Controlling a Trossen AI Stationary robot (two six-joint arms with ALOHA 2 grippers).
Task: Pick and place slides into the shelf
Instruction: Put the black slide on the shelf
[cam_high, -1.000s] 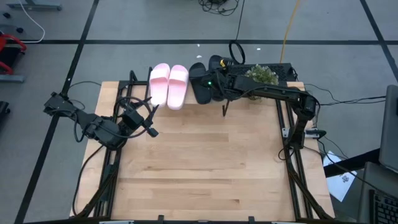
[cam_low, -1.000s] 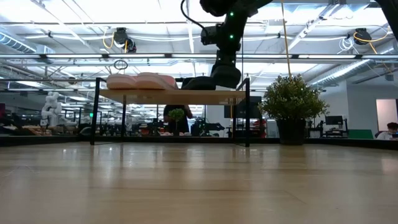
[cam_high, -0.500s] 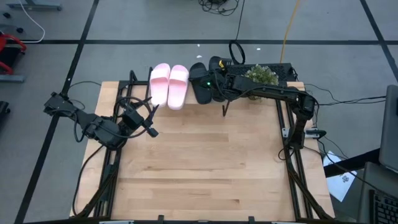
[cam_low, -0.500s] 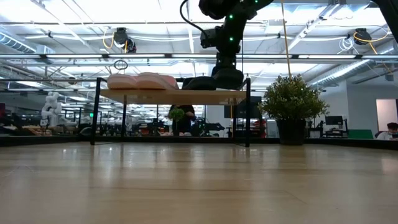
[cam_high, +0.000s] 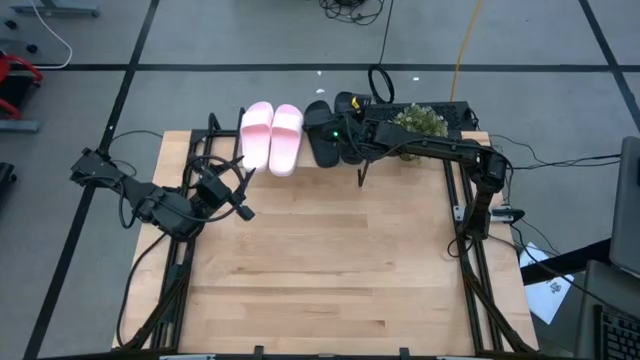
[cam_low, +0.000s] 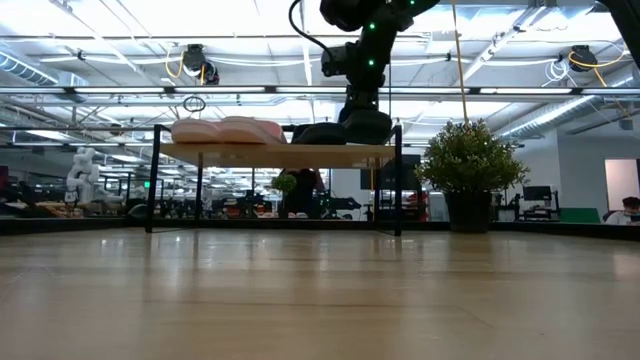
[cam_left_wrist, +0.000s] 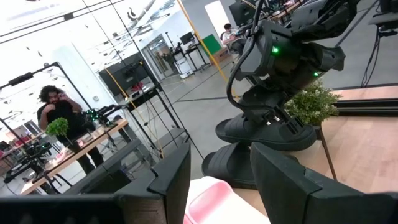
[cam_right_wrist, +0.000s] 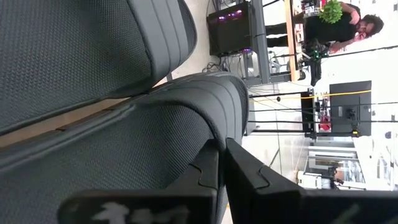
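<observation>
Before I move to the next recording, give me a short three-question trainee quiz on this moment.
1. True or false: both pink slides lie on the shelf.
2. Which gripper is at the black slides? A left gripper B right gripper
3. Fill in: beside the shelf stands a potted ____.

Key: 1 true; 2 B; 3 plant.
</observation>
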